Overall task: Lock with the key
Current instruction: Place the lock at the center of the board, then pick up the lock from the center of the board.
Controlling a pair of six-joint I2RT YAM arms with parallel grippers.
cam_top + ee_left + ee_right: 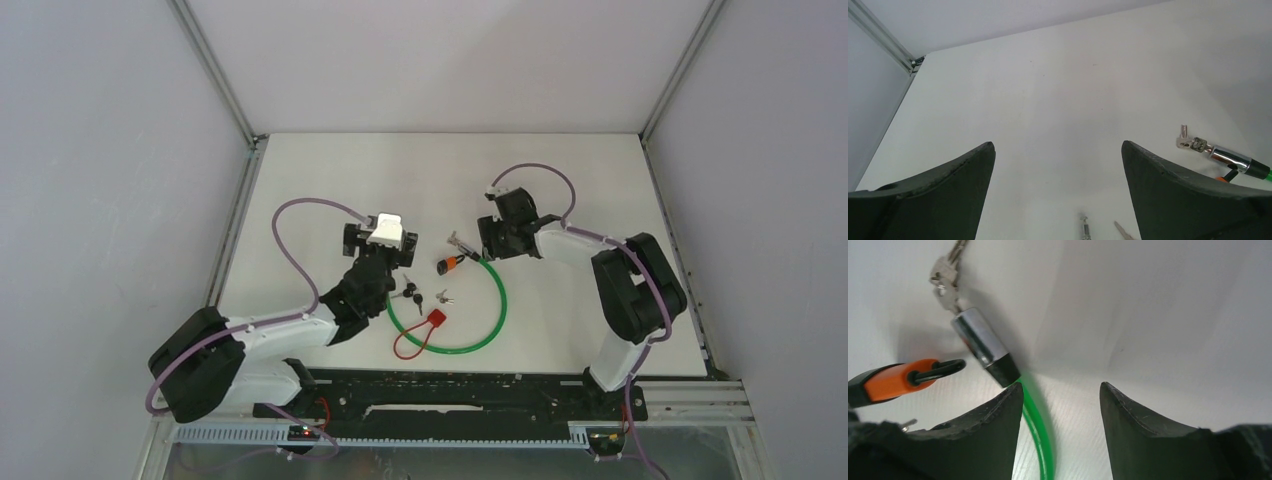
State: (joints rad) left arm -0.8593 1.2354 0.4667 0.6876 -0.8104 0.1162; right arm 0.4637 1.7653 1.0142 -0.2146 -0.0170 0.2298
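A green cable lock (495, 300) lies looped on the white table. Its chrome cylinder end (979, 342) has a silver key (945, 282) in its tip; both also show in the left wrist view (1230, 159). An orange and black piece (895, 380) lies beside the cylinder. My right gripper (1062, 390) is open and empty, low over the green cable (1040, 432) just behind the cylinder. My left gripper (1058, 147) is open and empty, left of the lock, above loose keys (412, 293).
A red tag on a red wire loop (425, 330) lies inside the green loop near the front. A spare key (443, 297) lies next to it. Grey walls enclose the table (350, 170) on three sides.
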